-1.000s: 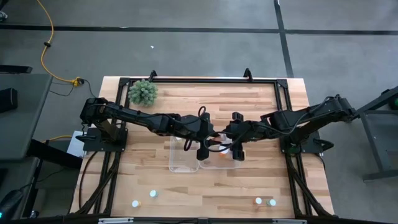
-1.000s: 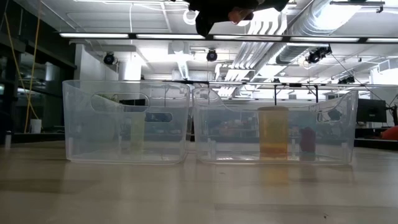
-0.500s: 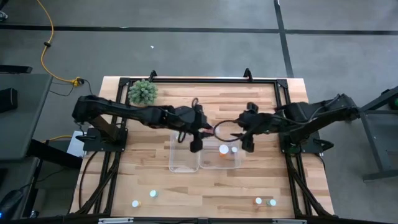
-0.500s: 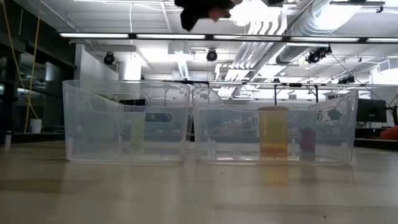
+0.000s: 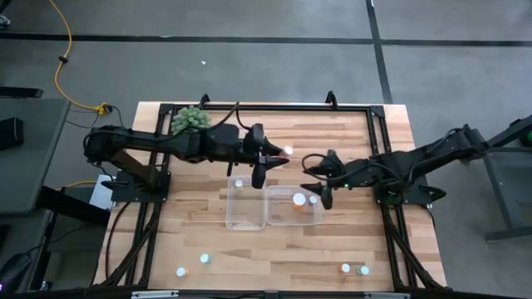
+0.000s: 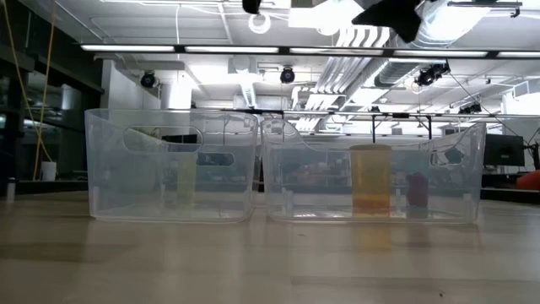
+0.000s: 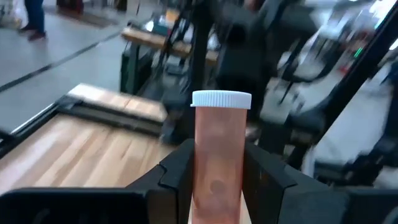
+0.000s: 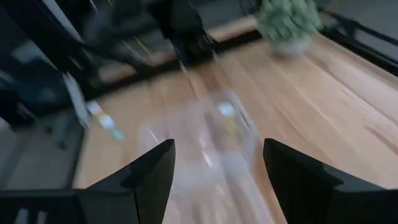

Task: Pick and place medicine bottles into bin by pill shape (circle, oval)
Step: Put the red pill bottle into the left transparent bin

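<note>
Holding an orange medicine bottle point(image 7: 219, 162) with a white cap upright between its fingers, the left gripper point(image 5: 264, 159) hangs above the table's middle, just toward twelve o'clock from the two clear bins, its fingers clamped on the bottle's body. The right gripper point(image 5: 324, 193) hovers at the three o'clock edge of the right bin point(image 5: 293, 208), its fingers spread apart and holding nothing. The left bin point(image 5: 246, 202) holds one bottle near its twelve o'clock wall; the right bin holds two bottles, one orange. Four more small bottles point(image 5: 204, 259) stand along the table's six o'clock edge, two toward seven o'clock and two toward five o'clock. A fuzzy green plant point(image 5: 190, 120) sits at the eleven o'clock corner. To do this step well, the left gripper would likely need to carry the bottle over the correct bin, centre it well inside the walls, lower it, then open; which bin suits these pills cannot be told. The bins touch side by side, so the shared wall is the edge to avoid. Open tabletop lies around the bins at twelve and six o'clock, but the right arm crowds the three o'clock side.
</note>
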`<move>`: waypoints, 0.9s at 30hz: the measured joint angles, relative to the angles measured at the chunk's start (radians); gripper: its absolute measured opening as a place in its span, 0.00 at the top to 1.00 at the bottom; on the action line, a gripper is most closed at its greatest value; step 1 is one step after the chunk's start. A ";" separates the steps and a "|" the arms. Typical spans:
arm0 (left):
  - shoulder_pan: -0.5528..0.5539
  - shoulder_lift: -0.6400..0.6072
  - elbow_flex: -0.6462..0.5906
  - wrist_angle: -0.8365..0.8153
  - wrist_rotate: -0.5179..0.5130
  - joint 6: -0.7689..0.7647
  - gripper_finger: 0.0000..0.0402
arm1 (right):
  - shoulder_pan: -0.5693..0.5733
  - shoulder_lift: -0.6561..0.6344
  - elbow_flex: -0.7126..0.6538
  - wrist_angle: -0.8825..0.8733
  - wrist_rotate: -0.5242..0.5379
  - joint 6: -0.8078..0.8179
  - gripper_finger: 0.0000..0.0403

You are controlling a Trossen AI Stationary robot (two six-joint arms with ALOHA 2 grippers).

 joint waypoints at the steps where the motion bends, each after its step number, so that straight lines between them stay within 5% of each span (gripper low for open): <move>1: -0.004 0.000 -0.015 0.049 0.000 -0.019 0.75 | 0.000 0.006 -0.024 0.068 -0.006 -0.002 0.41; 11: -0.021 0.001 -0.206 0.557 -0.016 -0.184 0.75 | -0.029 0.095 -0.102 0.502 0.053 -0.080 0.41; 27: -0.042 0.002 -0.212 0.584 -0.102 -0.107 0.75 | -0.123 0.176 0.062 0.558 -0.081 -0.098 0.41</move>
